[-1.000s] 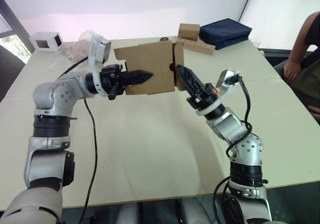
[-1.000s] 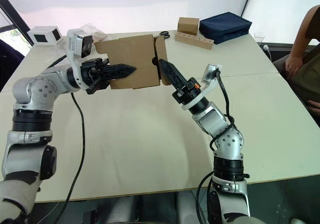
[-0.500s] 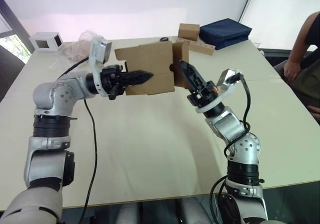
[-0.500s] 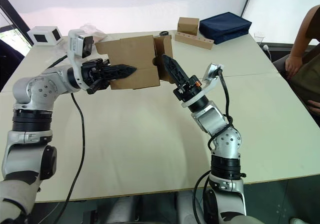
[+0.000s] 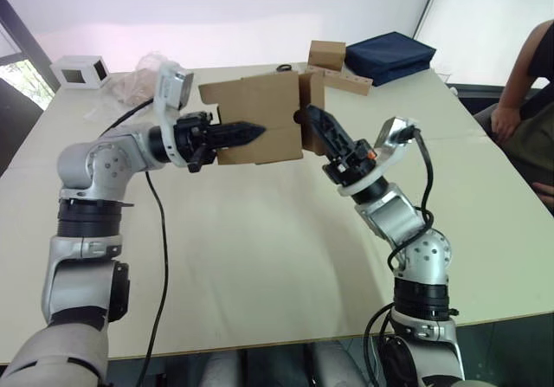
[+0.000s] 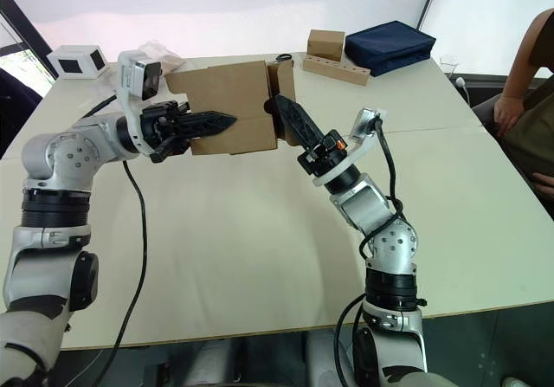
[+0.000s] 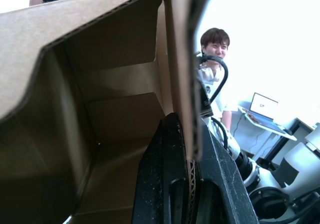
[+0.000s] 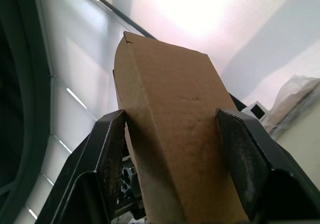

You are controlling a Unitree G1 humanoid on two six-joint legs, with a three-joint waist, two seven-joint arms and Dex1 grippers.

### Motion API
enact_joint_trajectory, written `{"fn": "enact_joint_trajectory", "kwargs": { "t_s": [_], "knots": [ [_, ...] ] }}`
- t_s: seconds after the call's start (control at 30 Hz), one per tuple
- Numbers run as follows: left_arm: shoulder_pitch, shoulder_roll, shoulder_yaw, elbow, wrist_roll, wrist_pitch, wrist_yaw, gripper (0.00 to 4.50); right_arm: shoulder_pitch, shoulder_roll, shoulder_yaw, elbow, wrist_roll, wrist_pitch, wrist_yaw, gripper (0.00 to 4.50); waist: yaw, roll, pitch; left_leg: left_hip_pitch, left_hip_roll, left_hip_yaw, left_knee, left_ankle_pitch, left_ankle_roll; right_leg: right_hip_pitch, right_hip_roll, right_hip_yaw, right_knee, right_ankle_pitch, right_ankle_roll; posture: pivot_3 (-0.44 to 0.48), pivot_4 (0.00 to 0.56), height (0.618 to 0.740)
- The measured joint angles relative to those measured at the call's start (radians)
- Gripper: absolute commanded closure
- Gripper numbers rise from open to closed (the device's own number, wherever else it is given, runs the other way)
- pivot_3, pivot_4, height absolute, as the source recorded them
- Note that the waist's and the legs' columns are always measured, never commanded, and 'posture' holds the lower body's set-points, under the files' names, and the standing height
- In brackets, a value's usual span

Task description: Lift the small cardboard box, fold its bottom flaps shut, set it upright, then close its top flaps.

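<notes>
1. Pale rectangular table (image 5: 260, 257): both arms reach over its far half.
2. Plain brown corrugated small cardboard box (image 5: 260, 119): held clear of the table between the two grippers, flaps splayed.
3. Left gripper (image 5: 247, 132): arm bent, forearm level, fingers clamped on a box wall. The left wrist view shows one finger inside the open box (image 7: 100, 114), one outside.
4. Right gripper (image 6: 290, 114): forearm angled up and away, fingers spread apart. The right wrist view shows a brown flap (image 8: 175, 134) between them.
</notes>
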Motion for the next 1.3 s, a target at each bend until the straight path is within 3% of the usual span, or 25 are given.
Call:
{"fn": "enact_joint_trajectory", "kwargs": {
  "t_s": [0.37, 1.1, 1.13, 1.17, 1.3],
  "knots": [
    [0.0, -0.001, 0.0, 0.0, 0.0, 0.0, 0.006, 4.5, 0.0, 0.005, -0.037, 0.001, 0.103, 0.008, 0.012, 1.54, 0.0, 0.0, 0.0, 0.0, 0.0, 0.0, 0.0, 0.0, 0.0, 0.0, 0.0, 0.0, 0.0, 0.0, 0.0, 0.0, 0.15, 0.74],
    [0.0, -0.001, 0.001, 0.0, -0.001, 0.002, 0.01, 4.5, 0.0, 0.03, -0.021, 0.009, 0.082, -0.007, -0.025, 1.54, 0.0, 0.0, 0.0, 0.0, 0.0, 0.0, 0.0, 0.0, 0.0, 0.0, 0.0, 0.0, 0.0, 0.0, 0.0, 0.0, 0.15, 0.74],
    [0.0, -0.001, 0.001, 0.0, -0.001, 0.003, 0.011, 4.5, 0.0, 0.031, -0.019, 0.012, 0.072, -0.011, -0.025, 2.08, 0.0, 0.0, 0.0, 0.0, 0.0, 0.0, 0.0, 0.0, 0.0, 0.0, 0.0, 0.0, 0.0, 0.0, 0.0, 0.0, 0.15, 0.74],
    [0.0, -0.001, 0.002, 0.0, -0.001, 0.003, 0.012, 4.5, 0.0, 0.032, -0.017, 0.016, 0.064, -0.016, -0.025, 2.29, 0.0, 0.0, 0.0, 0.0, 0.0, 0.0, 0.0, 0.0, 0.0, 0.0, 0.0, 0.0, 0.0, 0.0, 0.0, 0.0, 0.15, 0.74],
    [0.0, -0.001, 0.003, 0.0, -0.001, 0.004, 0.021, 4.5, -0.001, 0.036, -0.011, 0.022, 0.039, -0.03, -0.025, 2.29, 0.0, 0.0, 0.0, 0.0, 0.0, 0.0, 0.0, 0.0, 0.0, 0.0, 0.0, 0.0, 0.0, 0.0, 0.0, 0.0, 0.15, 0.74]
  ]
}}
